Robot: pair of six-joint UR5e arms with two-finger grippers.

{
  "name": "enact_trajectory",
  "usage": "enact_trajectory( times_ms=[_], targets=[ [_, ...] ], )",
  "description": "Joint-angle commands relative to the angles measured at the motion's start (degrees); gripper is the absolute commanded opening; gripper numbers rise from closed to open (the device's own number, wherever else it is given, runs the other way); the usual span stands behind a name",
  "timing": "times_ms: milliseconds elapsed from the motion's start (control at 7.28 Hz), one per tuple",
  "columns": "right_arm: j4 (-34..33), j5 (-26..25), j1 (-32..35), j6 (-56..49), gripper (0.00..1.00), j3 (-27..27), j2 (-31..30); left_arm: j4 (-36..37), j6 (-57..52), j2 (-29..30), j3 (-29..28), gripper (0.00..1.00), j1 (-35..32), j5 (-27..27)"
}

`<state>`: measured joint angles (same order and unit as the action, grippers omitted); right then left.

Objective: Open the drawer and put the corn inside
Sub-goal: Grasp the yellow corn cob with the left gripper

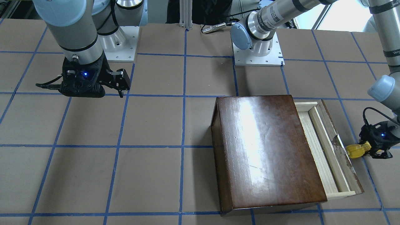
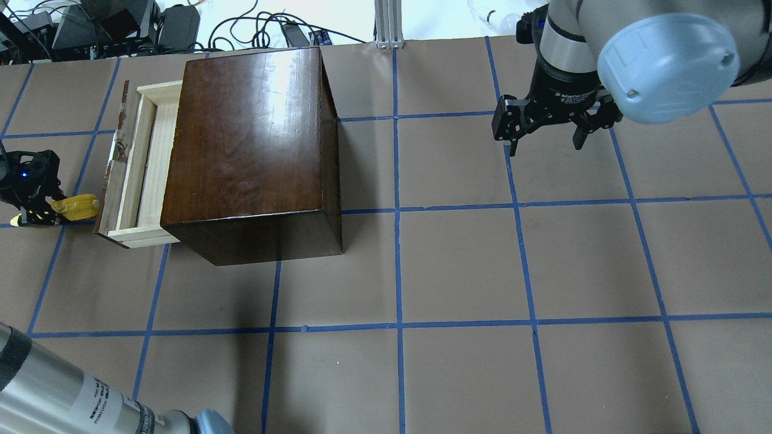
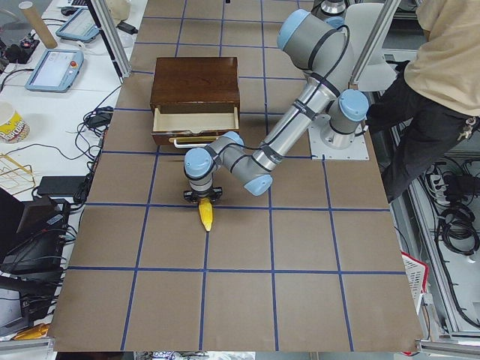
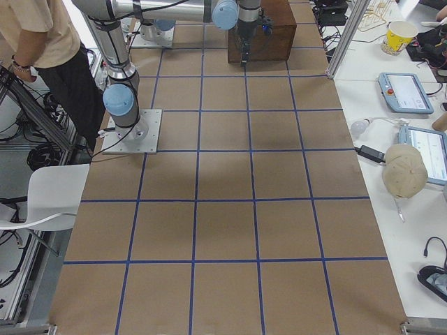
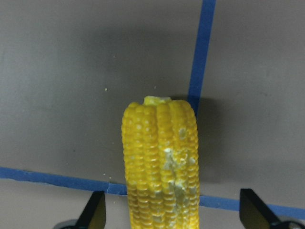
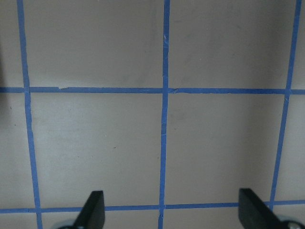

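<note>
The corn lies on the brown table just outside the drawer's dark front panel; it also shows in the overhead view and fills the left wrist view. My left gripper is half open and closing, its fingers on either side of the cob's thick end without touching it. The drawer of pale wood is pulled out of the dark-brown box and is empty; the overhead view shows it too. My right gripper is open and empty, hovering over bare table far from the box.
The box stands tall between the two arms. The table is covered in brown paper with blue tape lines. A person stands beside the robot base. Tablets and cables lie on side tables beyond the table's ends.
</note>
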<state>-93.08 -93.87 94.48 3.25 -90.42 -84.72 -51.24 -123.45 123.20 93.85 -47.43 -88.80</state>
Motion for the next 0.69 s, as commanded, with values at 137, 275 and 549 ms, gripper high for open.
enact_trajectory(
  times_ms=[137,275,549],
  targets=[
    [0.0,0.0,0.0,0.0,1.0,-0.01,0.0,0.27,1.1,-0.51,-0.07,0.0,0.76,2.22],
    [0.0,0.0,0.0,0.0,1.0,0.07,0.0,-0.08,3.54,-2.51,-0.16,0.0,0.5,1.96],
    [-0.09,0.0,0.0,0.0,1.0,-0.01,0.08,-3.06,8.63,-5.24,-0.77,0.0,0.85,3.01]
  ],
)
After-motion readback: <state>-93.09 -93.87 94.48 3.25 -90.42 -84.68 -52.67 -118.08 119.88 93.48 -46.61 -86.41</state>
